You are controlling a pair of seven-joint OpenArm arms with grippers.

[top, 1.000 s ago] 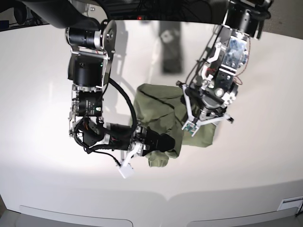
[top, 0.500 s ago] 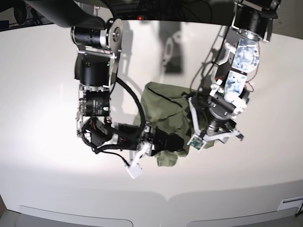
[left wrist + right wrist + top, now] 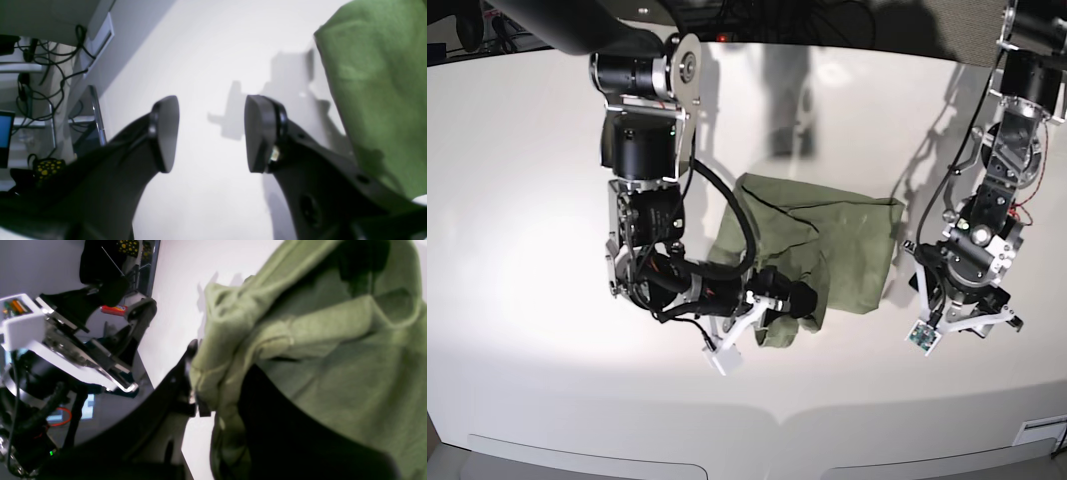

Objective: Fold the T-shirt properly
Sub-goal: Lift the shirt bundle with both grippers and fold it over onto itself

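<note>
The shirt (image 3: 859, 250) lies in the middle part of the table (image 3: 537, 300), closer to the near edge than its bunched front end would need. The right gripper (image 3: 217, 386) is closed tight on a bunched fold of it. It likely pinches there so it can lift or pull that layer over the rest. The left gripper (image 3: 211, 133) has its fingers spread with nothing between them. It is off to the side, between the shirt and the table's edge, perhaps to give the other arm room to work.

The shirt is green and looks like a small, uneven bundle. Its side next to the left gripper is fairly flat, with a mostly straight edge. The part by the right gripper is messy, with loose rolls, creases and a raised flap. A bit of cloth pokes out toward the near edge. The folding seems partly done, and the lumpy part probably needs to be laid down and smoothed.
</note>
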